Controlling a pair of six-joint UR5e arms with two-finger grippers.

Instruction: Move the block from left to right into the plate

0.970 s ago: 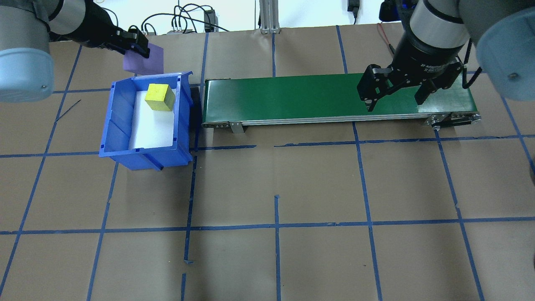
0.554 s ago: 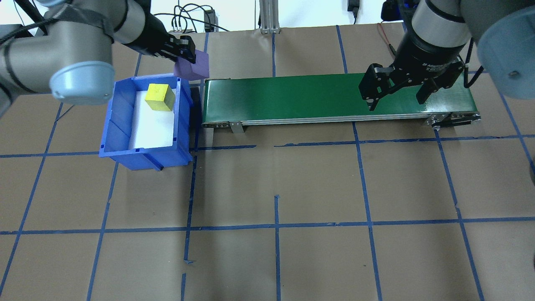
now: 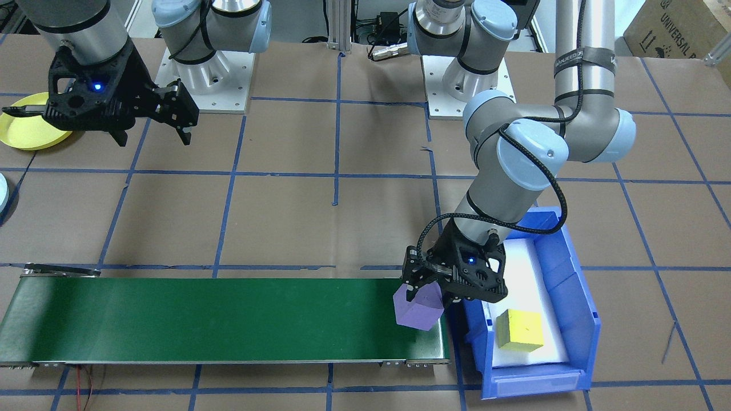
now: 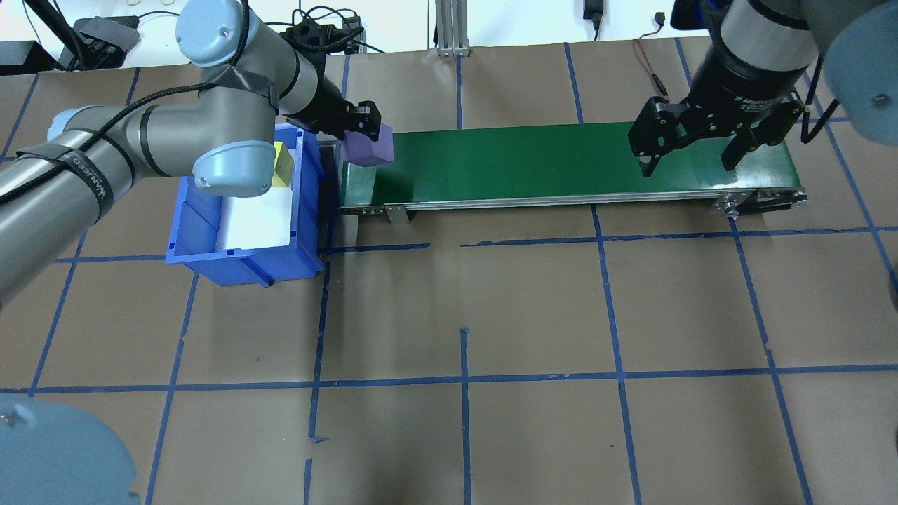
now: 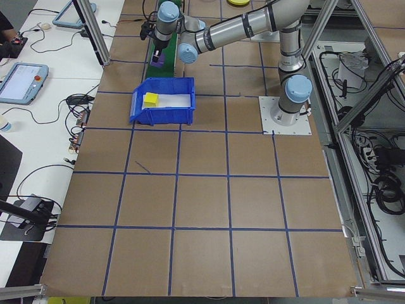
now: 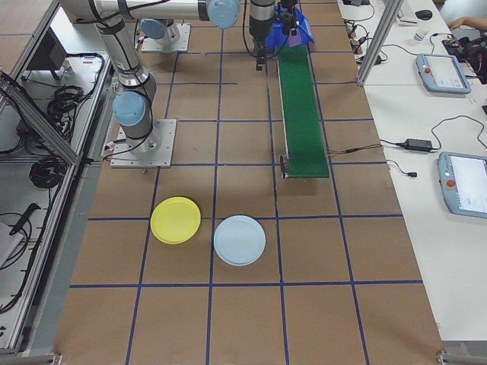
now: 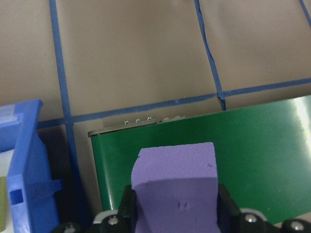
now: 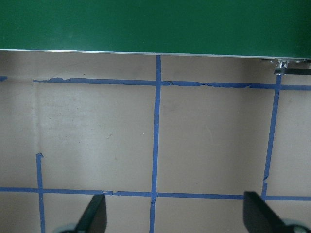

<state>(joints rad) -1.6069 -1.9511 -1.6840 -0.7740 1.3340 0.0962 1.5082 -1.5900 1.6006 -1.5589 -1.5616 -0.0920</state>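
Purple block (image 4: 367, 146) clamped in the left hand (image 4: 359, 133), held just above the end of the green conveyor belt (image 4: 561, 165) nearest the blue bin (image 4: 242, 203); whether it touches the belt cannot be told. In the left wrist view the block (image 7: 176, 182) sits between both fingers (image 7: 226, 206), belt end below it. In the front view the block (image 3: 418, 307) overhangs the belt's (image 3: 217, 319) last stretch, bin (image 3: 571, 297) wall just beside.

Inside the bin: a yellow block (image 3: 518, 330) on a white liner (image 3: 528, 268), partly hidden by the left arm's elbow in the overhead view.

Right hand (image 4: 691, 149) spread wide, nothing in it, hovering over the desk beside the belt; right wrist view shows both fingertips (image 8: 92, 216) well apart over bare desk (image 8: 209, 141).

Yellow plate (image 6: 176, 220) lies on the desk off the belt's other end, well apart from the purple block, beside a light-blue plate (image 6: 240, 240); the two don't touch. In the front view the yellow plate (image 3: 25, 134) is partly covered by the right hand (image 3: 151, 123).

Blue tape grid across the desk (image 4: 463, 315).
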